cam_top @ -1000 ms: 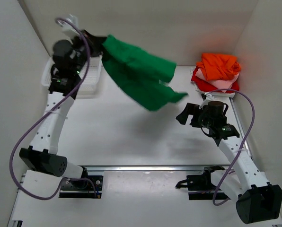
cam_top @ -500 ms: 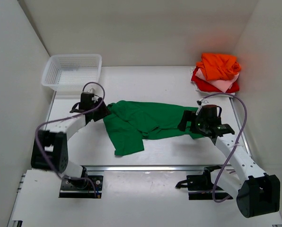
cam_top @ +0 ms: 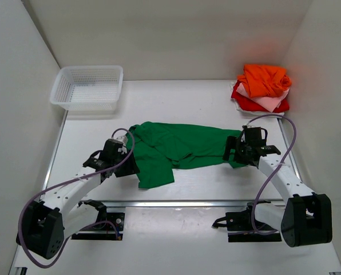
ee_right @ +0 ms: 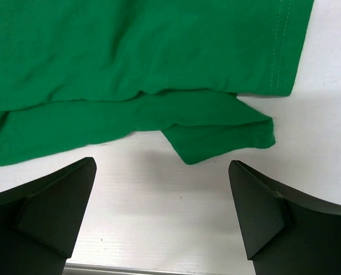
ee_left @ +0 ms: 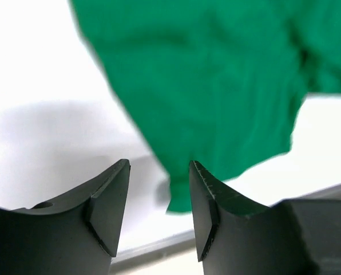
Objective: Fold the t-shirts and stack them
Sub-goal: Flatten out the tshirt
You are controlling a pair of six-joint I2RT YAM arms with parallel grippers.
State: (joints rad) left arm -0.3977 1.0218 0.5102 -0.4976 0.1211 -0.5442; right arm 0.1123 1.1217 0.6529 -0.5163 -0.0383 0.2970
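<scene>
Green shirt lies crumpled mid worktop. Left pincer, released, sits at its 8 o'clock edge; right pincer, spread wide and empty, at its 3 o'clock. Other shirts lie stacked at 1 o'clock.

Left wrist view: you see the green t-shirt blurred and cut off at 12 and 3 o'clock. Right wrist view: the frame cuts it at 12 and 9 o'clock. Top view: the right tool covers its 3 o'clock end, and the orange t-shirt hides most of the pale pink t-shirt and the red t-shirt from you.
</scene>
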